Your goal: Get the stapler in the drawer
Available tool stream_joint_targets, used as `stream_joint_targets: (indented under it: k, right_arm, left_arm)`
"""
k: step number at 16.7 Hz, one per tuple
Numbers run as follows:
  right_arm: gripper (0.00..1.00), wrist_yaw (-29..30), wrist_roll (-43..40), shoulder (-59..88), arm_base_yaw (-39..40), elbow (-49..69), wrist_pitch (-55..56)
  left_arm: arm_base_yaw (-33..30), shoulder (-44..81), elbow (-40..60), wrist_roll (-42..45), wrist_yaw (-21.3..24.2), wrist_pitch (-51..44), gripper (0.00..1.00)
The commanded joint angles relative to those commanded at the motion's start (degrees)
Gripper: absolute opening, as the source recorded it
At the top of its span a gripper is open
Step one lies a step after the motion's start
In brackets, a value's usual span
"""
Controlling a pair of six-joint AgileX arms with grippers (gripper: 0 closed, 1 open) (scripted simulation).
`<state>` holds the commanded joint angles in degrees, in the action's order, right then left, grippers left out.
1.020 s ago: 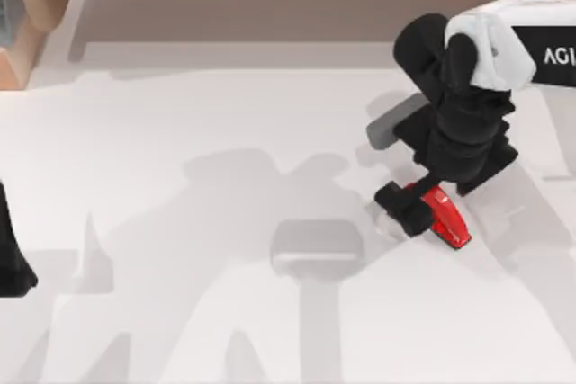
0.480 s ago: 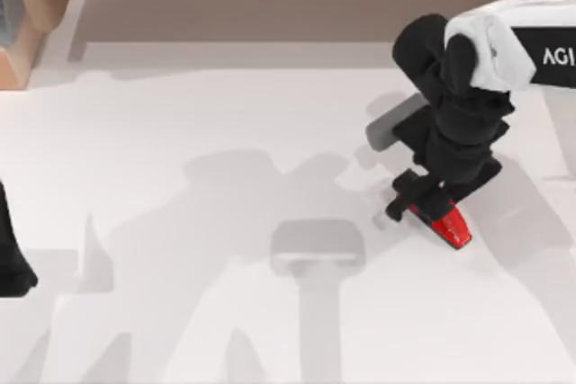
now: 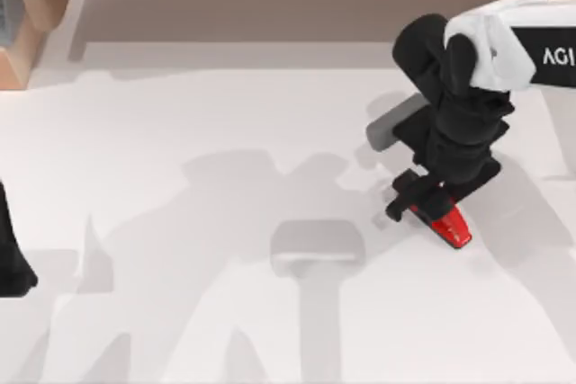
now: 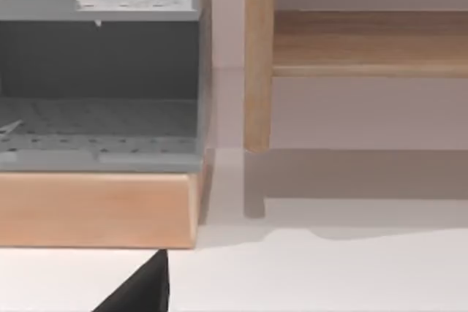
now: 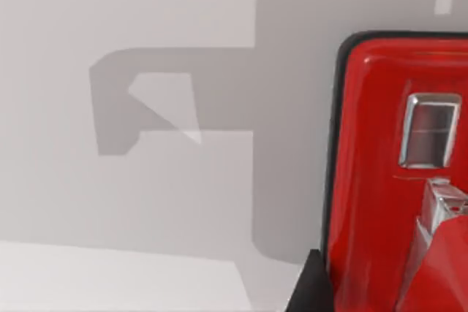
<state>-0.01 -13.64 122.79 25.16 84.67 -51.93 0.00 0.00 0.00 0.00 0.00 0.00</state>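
Top view: the right gripper (image 3: 419, 201) is lowered over the wide end of the stapler (image 3: 449, 223), which lies on the white table (image 3: 180, 222) toward its right side, its fingers closed against the red body; the left arm (image 3: 11, 258) sits parked at the left edge. Left wrist view: a grey drawer unit (image 4: 99, 71) on a wooden base (image 4: 95, 210), beside a wooden post (image 4: 257, 56). Right wrist view: the stapler's glossy red top with its silver mark (image 5: 430, 131), close below the camera.
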Motion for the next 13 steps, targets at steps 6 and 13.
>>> stream_joint_targets:
  k: [6,13]
  right_arm:
    - [0.0,0.02,-0.02,-1.2,-0.15,1.76,-3.09]
    - [0.0,0.02,0.02,-2.3,-0.17,3.38,-5.78]
  left_arm:
    - [0.0,0.0,0.0,0.0,0.0,0.0,1.0]
    - [0.0,0.0,0.0,0.0,0.0,0.0,1.0]
